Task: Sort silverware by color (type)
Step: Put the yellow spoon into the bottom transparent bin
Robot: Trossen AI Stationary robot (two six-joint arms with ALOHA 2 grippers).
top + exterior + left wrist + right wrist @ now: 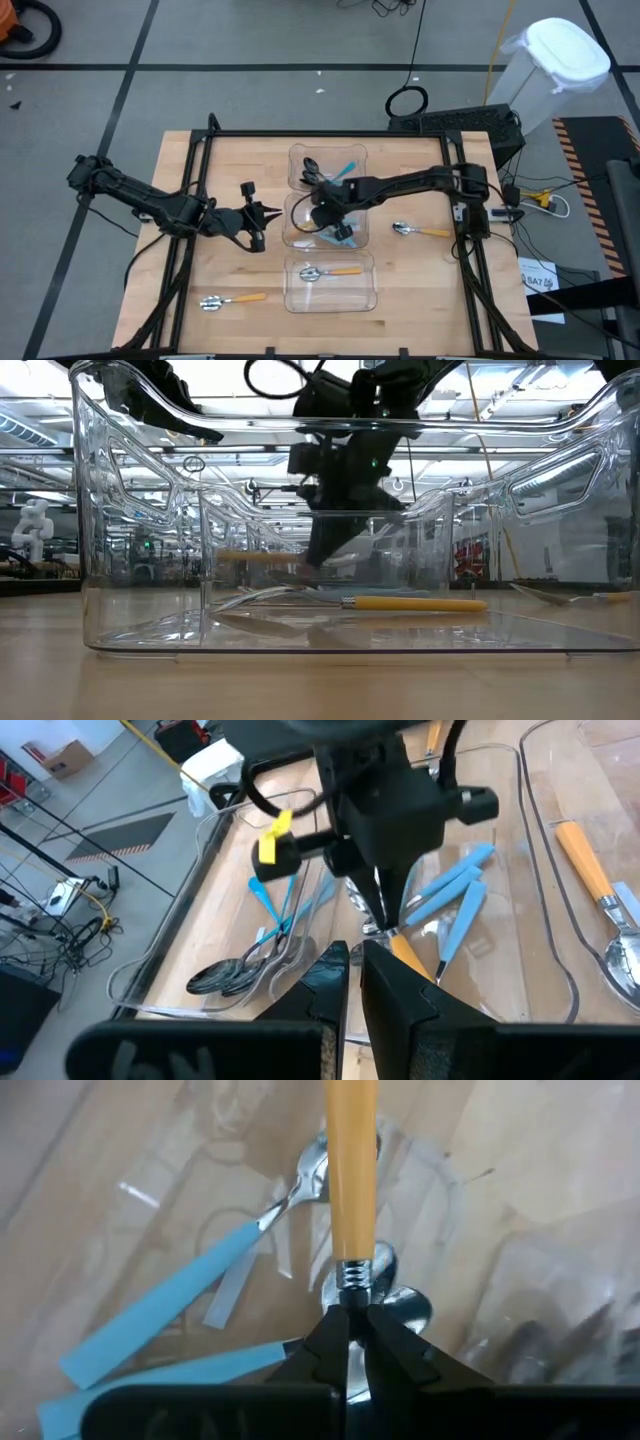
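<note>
I see my right gripper (348, 1318) low in the middle bin (296, 238) at frame centre, pinched on an orange spoon (351, 1175) at its neck, above blue spoons (165, 1302). My left gripper (262, 222) waits just left of that bin, fingers nearly closed, holding nothing.

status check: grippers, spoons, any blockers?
Right gripper shut on orange-handled spoon in middle bin, among blue-handled spoons. Left gripper idle beside bins, fingers near-shut, empty. Two orange spoons loose on table. No blockers.
</note>
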